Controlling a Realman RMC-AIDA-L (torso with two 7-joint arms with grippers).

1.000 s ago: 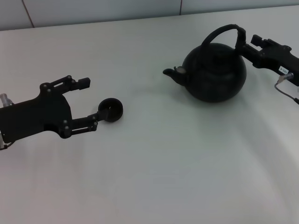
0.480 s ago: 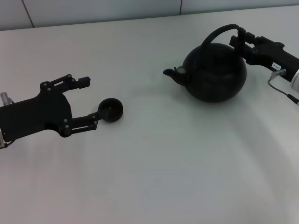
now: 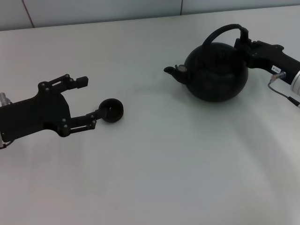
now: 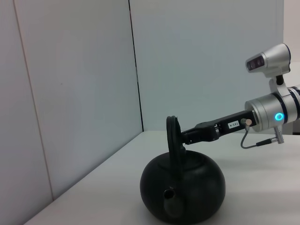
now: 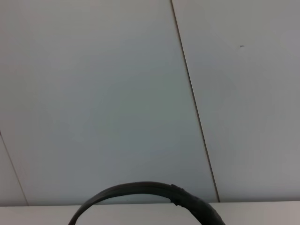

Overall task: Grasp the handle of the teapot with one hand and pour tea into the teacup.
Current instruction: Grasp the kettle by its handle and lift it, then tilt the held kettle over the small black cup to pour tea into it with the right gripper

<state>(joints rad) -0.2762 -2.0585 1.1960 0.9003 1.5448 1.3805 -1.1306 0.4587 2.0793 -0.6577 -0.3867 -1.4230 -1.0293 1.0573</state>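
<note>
The glossy black teapot [image 3: 216, 71] stands on the white table at the far right, with its spout [image 3: 171, 71] pointing left. Its arched handle [image 3: 224, 30] loops over the top. My right gripper [image 3: 242, 43] reaches in from the right and sits at the right end of the handle. The left wrist view shows the teapot [image 4: 183, 188], the handle [image 4: 172, 140] and the right gripper [image 4: 183, 137] against it. The right wrist view shows only the handle's arc [image 5: 140, 189]. The tiny black teacup [image 3: 112, 110] stands at the left. My left gripper [image 3: 88, 101] is open, and one fingertip is well above the cup's left edge. No tea is visible.
The white table [image 3: 178, 164] stretches wide in front and between cup and teapot. A pale panelled wall [image 3: 93, 9] runs along the table's far edge. The right arm's silver wrist and cable [image 3: 286, 84] lie at the far right edge.
My right gripper has moved left, from just right of the handle up to the handle's right end. The left arm has shifted slightly left. Teapot and cup have not moved.
</note>
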